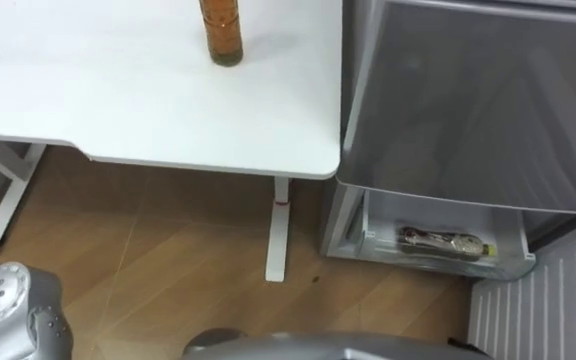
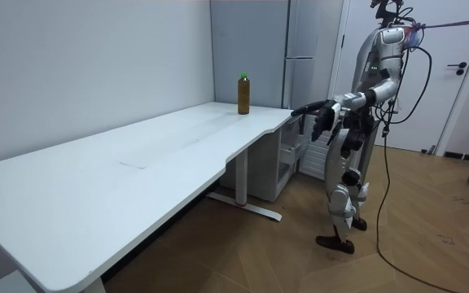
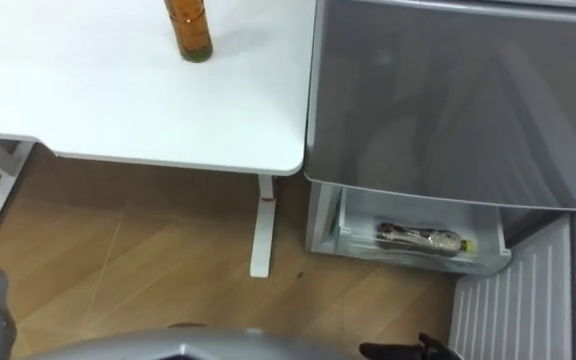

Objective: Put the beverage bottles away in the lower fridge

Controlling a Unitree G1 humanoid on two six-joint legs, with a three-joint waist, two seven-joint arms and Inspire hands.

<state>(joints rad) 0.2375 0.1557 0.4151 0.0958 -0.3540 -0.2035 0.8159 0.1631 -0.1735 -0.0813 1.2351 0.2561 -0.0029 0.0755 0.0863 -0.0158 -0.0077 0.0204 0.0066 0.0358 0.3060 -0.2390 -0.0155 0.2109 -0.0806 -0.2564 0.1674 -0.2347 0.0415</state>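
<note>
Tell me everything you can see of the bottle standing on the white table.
The bottle stands upright on the white table, at the end nearest the fridge. It is slim, looks like clear plastic and holds an amber-brown drink, with a green cap closed on top. Any label is too small to make out. Only the tabletop touches it.

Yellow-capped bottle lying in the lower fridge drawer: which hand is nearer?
Right. Right hand shows at bottom right, in line with the bottle; left arm at far lower left.
</note>
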